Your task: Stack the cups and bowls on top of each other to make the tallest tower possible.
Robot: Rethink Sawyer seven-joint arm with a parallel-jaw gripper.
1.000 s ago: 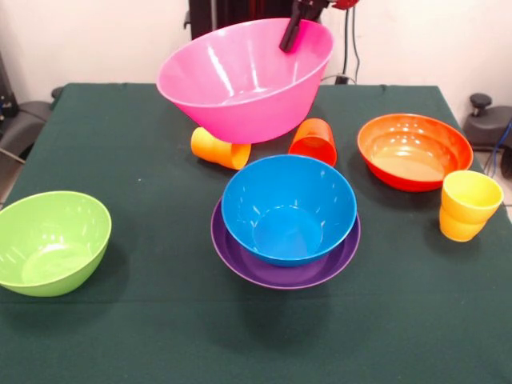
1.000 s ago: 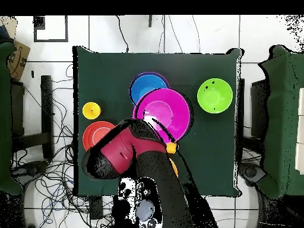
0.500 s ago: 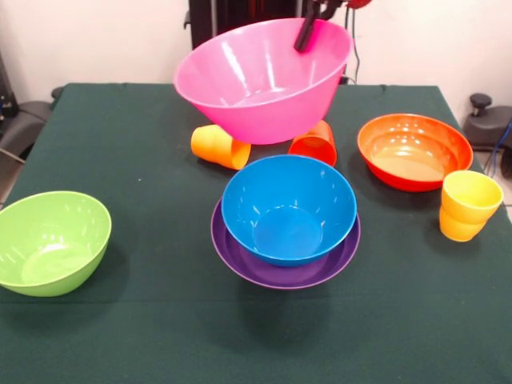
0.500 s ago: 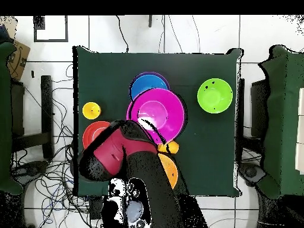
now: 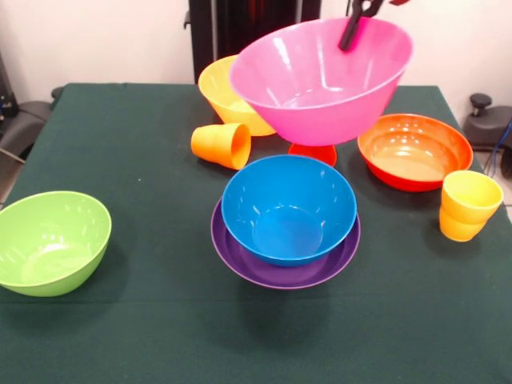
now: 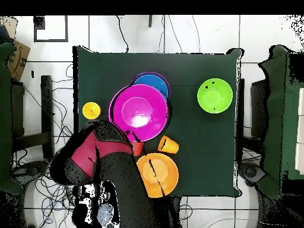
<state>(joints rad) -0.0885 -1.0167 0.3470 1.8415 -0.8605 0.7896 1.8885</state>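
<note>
While the pincer (image 5: 353,24), clamped on the pink bowl's (image 5: 320,80) far rim, holds it tilted in the air, the blue bowl (image 5: 288,210) on the purple bowl (image 5: 240,256) lies below & nearer the camera, i.e. next drop spot.

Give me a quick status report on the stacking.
Gripper shut on pink bowl, held tilted in the air. Blue bowl sits in purple bowl. Red-orange cup under the pink bowl.
</note>
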